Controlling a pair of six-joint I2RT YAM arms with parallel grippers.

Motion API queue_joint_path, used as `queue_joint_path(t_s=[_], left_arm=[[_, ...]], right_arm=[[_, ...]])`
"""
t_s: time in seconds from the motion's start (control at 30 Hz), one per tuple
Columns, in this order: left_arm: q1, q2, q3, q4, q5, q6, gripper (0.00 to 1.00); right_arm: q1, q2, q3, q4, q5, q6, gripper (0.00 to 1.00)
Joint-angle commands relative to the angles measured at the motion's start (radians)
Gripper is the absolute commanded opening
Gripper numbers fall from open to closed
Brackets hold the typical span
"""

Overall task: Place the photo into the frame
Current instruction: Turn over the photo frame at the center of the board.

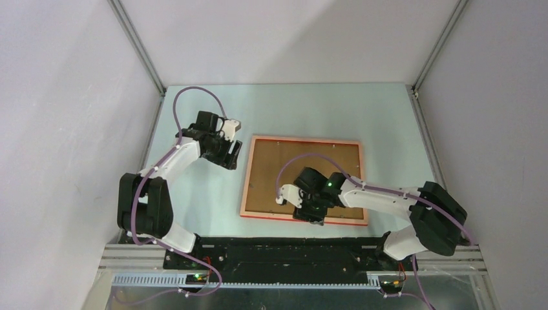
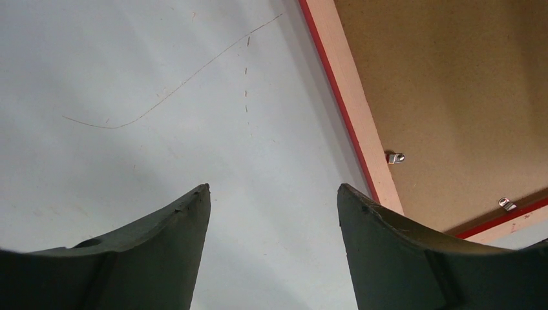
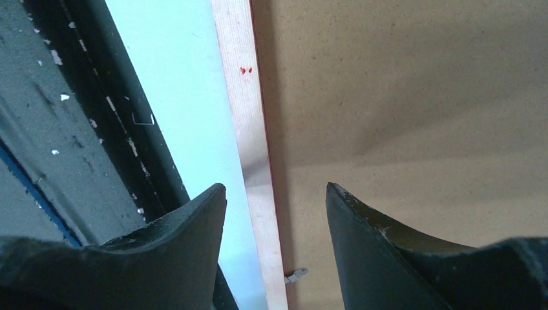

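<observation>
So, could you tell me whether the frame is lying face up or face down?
Face down: the frame shows its pale back upward, with the brown backing board lying inside it.

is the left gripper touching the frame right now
Apart. The top view shows a strip of bare table between the left gripper and the frame; its open jaws hang over the table only.

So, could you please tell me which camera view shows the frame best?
The top external view: the whole frame lies in sight, back up, brown backing board inside it. The left wrist view shows only a corner stretch of the frame, the right wrist view only a strip of its near edge.
</observation>
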Motion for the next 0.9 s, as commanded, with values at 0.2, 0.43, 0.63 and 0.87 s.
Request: queue_joint_path(t_s=[0.2, 0.43, 0.63, 0.87], left_arm=[[-0.003, -0.035, 0.017, 0.010, -0.007, 0.022, 0.77], [-0.002, -0.037, 0.013, 0.010, -0.011, 0.022, 0.77], [-0.002, -0.042, 0.016, 0.010, -0.014, 0.021, 0.77], [-0.002, -0.059, 0.018, 0.005, -0.023, 0.032, 0.77]], right_arm=[[0.058, 0.071, -0.006, 0.071, 0.091, 0.038, 0.62], [0.070, 0.102, -0.019, 0.083, 0.110, 0.042, 0.60], [0.076, 0.131, -0.023, 0.083, 0.125, 0.045, 0.55], [0.077, 0.121, -0.023, 0.078, 0.126, 0.045, 0.30]])
